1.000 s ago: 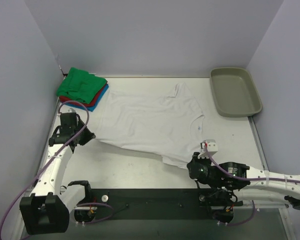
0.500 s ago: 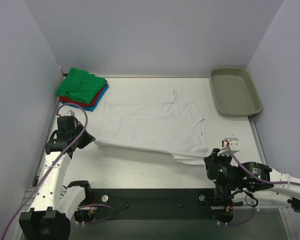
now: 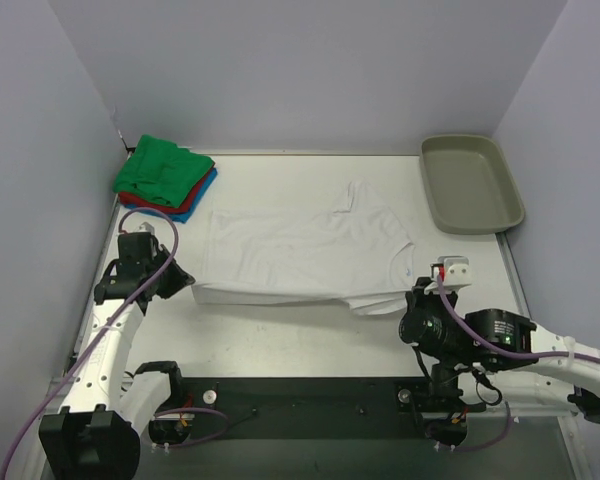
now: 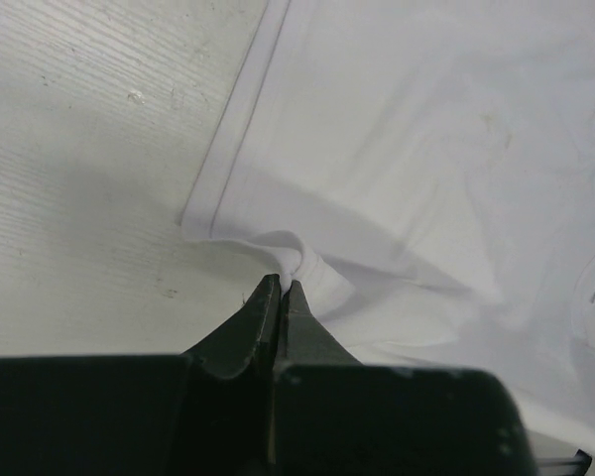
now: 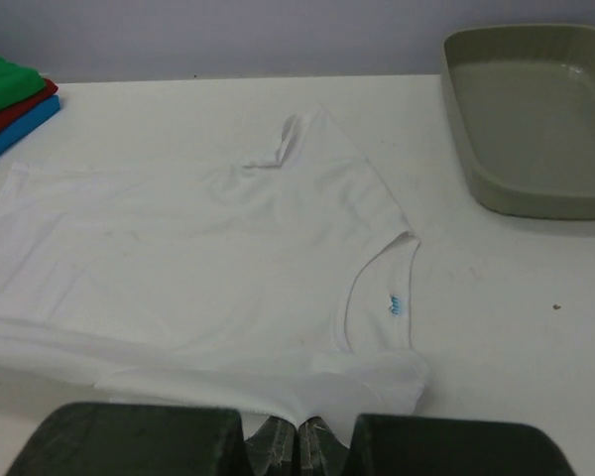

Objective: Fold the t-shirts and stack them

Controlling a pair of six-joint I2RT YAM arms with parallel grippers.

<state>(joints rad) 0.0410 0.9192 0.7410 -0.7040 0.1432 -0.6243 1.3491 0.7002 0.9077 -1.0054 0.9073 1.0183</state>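
Note:
The white t-shirt (image 3: 300,250) lies spread on the table with its collar (image 5: 395,305) to the right and its near part doubled into a straight fold running left to right. My left gripper (image 3: 185,283) is shut on a pinch of the shirt's cloth (image 4: 307,260) at the fold's left end. My right gripper (image 3: 412,300) is shut on the cloth at the fold's right end, just below the collar (image 5: 299,424). A folded stack with a green t-shirt (image 3: 163,168) over a red one and a blue one sits at the back left corner.
A grey-beige tray (image 3: 470,183) stands at the back right, seen also in the right wrist view as the tray (image 5: 535,119). Walls close in the table on the left, back and right. The black base rail (image 3: 300,410) runs along the near edge.
The right gripper swung right and then back up with the cloth. The shirt's near edge, slanted before, now runs straight between the two grippers. The left gripper barely shifted.

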